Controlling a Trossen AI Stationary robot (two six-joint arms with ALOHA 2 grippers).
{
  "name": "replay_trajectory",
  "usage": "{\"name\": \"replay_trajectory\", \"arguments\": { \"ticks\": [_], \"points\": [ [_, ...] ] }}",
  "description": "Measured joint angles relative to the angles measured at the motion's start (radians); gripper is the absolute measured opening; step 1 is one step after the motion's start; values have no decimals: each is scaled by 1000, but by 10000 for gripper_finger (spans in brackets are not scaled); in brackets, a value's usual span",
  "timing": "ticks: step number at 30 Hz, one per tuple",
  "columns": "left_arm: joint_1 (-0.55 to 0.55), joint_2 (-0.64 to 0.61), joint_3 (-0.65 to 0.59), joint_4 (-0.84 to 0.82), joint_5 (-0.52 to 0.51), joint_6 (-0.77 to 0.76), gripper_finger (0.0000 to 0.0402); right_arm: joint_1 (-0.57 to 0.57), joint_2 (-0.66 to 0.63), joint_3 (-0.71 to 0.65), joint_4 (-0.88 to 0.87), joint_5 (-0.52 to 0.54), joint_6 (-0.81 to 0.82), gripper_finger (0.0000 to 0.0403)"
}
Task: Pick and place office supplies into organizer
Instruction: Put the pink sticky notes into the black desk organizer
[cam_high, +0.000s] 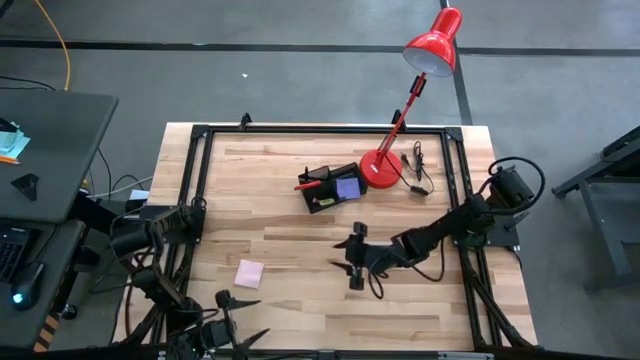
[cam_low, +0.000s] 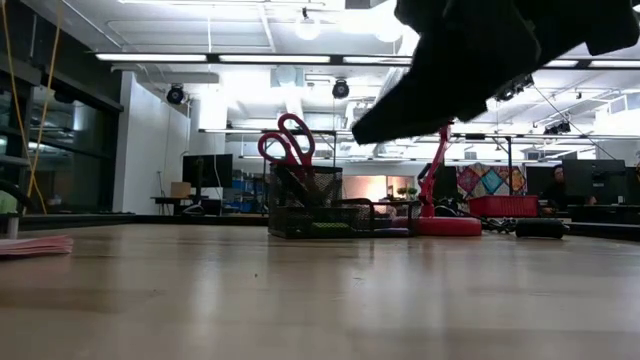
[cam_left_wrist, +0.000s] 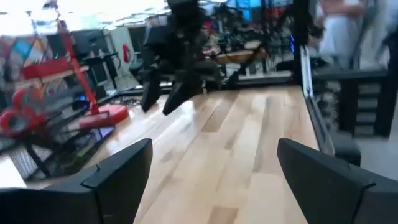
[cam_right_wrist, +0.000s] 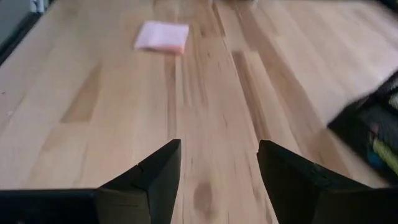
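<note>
No legible text or labels anywhere.

**Arm and gripper pose**

We extend our right arm from the right edge toward mid-table; the right gripper (cam_high: 354, 262) hangs there with fingers parted, holding nothing. Our left gripper (cam_high: 232, 322) waits at the near-left edge, fingers spread wide.

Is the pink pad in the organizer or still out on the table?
Out. The pink pad lies flat on the table, apart from the organizer.
</note>
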Motion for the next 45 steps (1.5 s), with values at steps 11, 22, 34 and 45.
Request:
{"name": "replay_trajectory", "arguments": {
  "ticks": [11,22,34,45],
  "points": [
    [69,-17,0,-19,340,25,319,9,-6,18,-109,-72,125,202],
    [234,-126,-12,-174,947,14,319,6,-5,17,-116,-159,129,200],
    [347,-168,-185,70,1261,102,319,-48,-95,-63,-136,-239,125,202],
    [440,-263,-412,279,1470,86,319,-71,-723,-494,-138,-254,129,202]
  ]
}}
